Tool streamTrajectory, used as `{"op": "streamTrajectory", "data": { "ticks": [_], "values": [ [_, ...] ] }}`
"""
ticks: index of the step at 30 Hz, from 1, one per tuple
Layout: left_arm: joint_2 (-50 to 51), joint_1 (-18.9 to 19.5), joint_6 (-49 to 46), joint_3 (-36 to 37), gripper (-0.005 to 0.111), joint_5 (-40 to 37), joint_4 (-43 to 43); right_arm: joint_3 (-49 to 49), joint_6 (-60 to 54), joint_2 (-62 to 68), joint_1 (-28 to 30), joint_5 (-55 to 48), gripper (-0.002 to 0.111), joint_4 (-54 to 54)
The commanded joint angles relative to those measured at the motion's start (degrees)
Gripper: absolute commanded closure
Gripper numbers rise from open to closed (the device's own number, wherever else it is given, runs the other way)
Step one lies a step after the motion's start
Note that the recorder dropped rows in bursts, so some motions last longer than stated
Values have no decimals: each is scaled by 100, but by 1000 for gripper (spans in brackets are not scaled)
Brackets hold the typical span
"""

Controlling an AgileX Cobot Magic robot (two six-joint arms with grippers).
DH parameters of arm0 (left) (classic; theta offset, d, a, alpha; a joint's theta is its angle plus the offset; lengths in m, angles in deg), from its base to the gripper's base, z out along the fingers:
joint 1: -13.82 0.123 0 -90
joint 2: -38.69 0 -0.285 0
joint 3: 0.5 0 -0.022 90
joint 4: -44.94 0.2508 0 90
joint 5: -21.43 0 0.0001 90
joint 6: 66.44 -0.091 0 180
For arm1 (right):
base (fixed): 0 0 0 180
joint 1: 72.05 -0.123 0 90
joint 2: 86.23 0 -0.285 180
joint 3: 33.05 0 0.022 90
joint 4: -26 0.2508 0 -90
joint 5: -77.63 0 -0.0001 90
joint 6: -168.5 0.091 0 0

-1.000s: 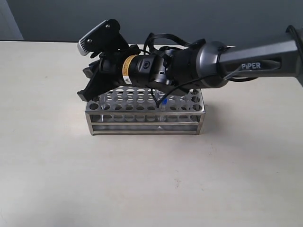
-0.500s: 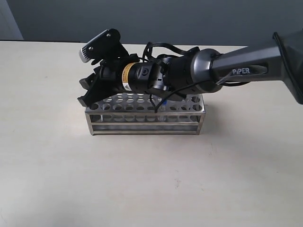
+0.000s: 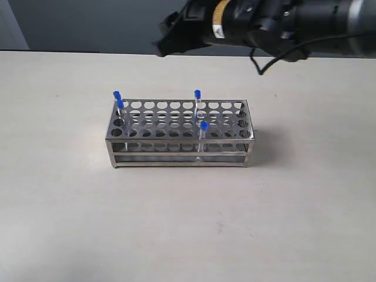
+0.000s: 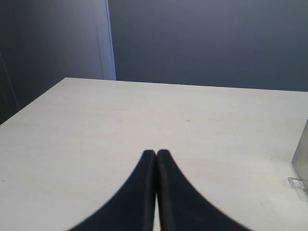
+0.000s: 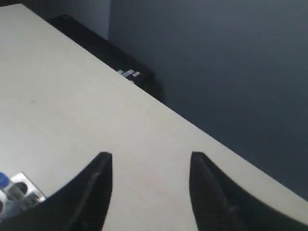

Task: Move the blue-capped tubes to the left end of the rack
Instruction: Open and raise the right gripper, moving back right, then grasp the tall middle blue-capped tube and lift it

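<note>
The shiny metal rack (image 3: pixel 176 144) stands mid-table. Two blue-capped tubes (image 3: pixel 116 96) (image 3: pixel 120 105) stand in holes at its left end. A third tube (image 3: pixel 198 94) sits in the back row right of the middle, and a fourth tube (image 3: pixel 204 126) stands in front of it. My right gripper (image 3: pixel 165 40) hangs high behind the rack, open and empty; the right wrist view shows its spread fingers (image 5: pixel 150 156) over bare table, with one blue cap (image 5: pixel 3 181) and a rack corner (image 5: pixel 23 186) at the edge. My left gripper (image 4: pixel 156 153) is shut on nothing over the table.
A light table (image 3: pixel 188 223) runs to a dark grey wall (image 3: pixel 88 23) behind. In the left wrist view a grey metal edge (image 4: pixel 301 156), likely the rack's end, shows at the frame's border. A dark low object (image 5: pixel 110 57) lies past the table's far edge.
My right arm has lifted up and back from over the rack's left end. The rack is now uncovered, with two blue-capped tubes standing at its left end.
</note>
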Motion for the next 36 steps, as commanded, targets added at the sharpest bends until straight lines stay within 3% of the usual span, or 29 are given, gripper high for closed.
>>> {"op": "streamTrajectory", "data": {
  "ticks": [1,5,20,22,25,26,36],
  "values": [
    [-21,-53,11,19,106,31,-16,-812,138,-179,477,739,60,359],
    [-21,-53,11,19,106,31,-16,-1808,137,-97,582,2442,60,461],
    [-21,-53,1,19,106,31,-16,-1592,-894,1135,656,2586,61,1381],
    [-21,-53,1,19,106,31,-16,-1592,-883,1135,656,2586,72,1381],
    [-21,-53,1,19,106,31,-16,-1592,-883,1122,656,2590,105,1381],
    [-21,-53,1,19,106,31,-16,-1592,-883,1111,656,2590,108,1381],
    [-21,-53,12,19,106,31,-16,-1592,-883,283,656,2539,108,1298]
  ]
}}
